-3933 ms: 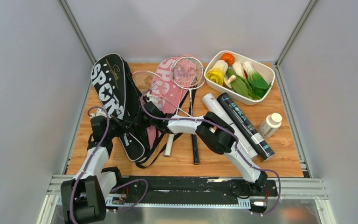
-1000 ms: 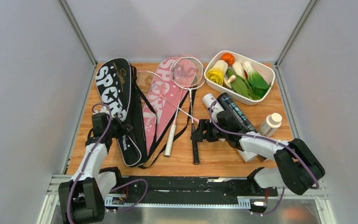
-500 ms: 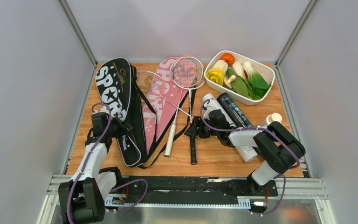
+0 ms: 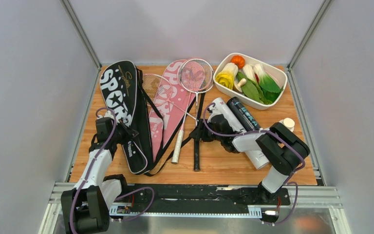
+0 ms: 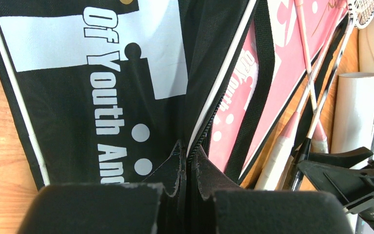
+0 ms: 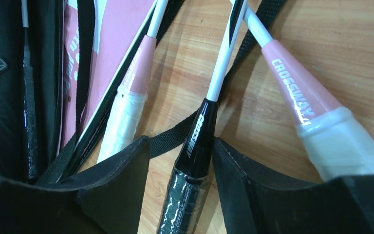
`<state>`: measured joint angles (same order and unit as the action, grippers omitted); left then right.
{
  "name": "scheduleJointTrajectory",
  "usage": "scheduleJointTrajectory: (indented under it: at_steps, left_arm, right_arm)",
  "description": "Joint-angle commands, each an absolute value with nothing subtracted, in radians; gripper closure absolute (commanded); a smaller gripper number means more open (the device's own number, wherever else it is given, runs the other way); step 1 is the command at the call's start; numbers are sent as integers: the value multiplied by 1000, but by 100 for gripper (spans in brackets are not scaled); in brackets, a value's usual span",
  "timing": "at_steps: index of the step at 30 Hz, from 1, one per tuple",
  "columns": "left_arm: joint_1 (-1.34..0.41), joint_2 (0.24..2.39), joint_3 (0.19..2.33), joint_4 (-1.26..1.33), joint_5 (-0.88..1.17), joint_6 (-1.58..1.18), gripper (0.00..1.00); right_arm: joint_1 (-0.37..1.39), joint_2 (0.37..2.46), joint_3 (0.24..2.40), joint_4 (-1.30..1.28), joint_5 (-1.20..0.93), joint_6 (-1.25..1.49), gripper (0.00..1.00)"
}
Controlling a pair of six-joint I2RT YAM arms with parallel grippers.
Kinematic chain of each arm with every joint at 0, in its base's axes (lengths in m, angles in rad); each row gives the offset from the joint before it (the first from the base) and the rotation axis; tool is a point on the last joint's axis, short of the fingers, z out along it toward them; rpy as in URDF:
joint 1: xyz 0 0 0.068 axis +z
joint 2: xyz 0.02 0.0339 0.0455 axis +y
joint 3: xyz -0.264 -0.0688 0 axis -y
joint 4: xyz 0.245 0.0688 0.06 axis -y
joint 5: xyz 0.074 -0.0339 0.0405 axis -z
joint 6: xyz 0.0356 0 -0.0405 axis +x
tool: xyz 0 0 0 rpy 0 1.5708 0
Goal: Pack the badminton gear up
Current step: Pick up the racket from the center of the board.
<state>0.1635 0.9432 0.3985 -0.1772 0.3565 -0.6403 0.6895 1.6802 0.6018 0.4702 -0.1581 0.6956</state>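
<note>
My left gripper (image 4: 126, 132) is shut on the zip edge of the black "SPORT" cover (image 4: 119, 97), with both pads pinching the fabric at the left gripper (image 5: 187, 155). A pink cover (image 4: 168, 102) lies beside it. My right gripper (image 4: 198, 134) is low over the black-handled racket (image 4: 196, 156). In the right wrist view the right gripper (image 6: 181, 144) is open astride that black handle (image 6: 191, 161): the right pad touches it and a gap shows on the left. A white-gripped racket (image 6: 121, 114) and a pink-coned one (image 6: 316, 126) lie on either side.
A white tube (image 4: 220, 105) and a black tube (image 4: 243, 114) lie under the right arm. A white bowl (image 4: 278, 73) of toy vegetables stands at the back right, with a small white bottle (image 4: 288, 123) near the right edge. Black straps (image 6: 175, 139) cross the wood under the handles.
My right arm has moved slightly left with the black racket handle, and its jaws have narrowed. The handle's near end has shifted left. The left gripper has not moved.
</note>
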Motion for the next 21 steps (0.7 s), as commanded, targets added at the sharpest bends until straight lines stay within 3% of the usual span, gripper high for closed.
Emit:
scheduleJointTrajectory:
  at_steps: [1,5,11,12,21]
  left_arm:
    - [162,918,425,-163,359,-638,100]
    - [162,907,430,-170,355,-636,100]
    - [162,903,436,-176,341,-631,100]
    - [162,903,436,-176,337,-630,100]
    - [162,916,430,-158,328,-632,100]
  right_arm:
    - [718,1750,586,344,-26,711,43]
    - [728,1773,590,330,17,713,49]
    - [732,1679,555,367,49,680,96]
    - [732,1638,549,372,39,669,100]
    - [756,1361,602,274,-47,660,100]
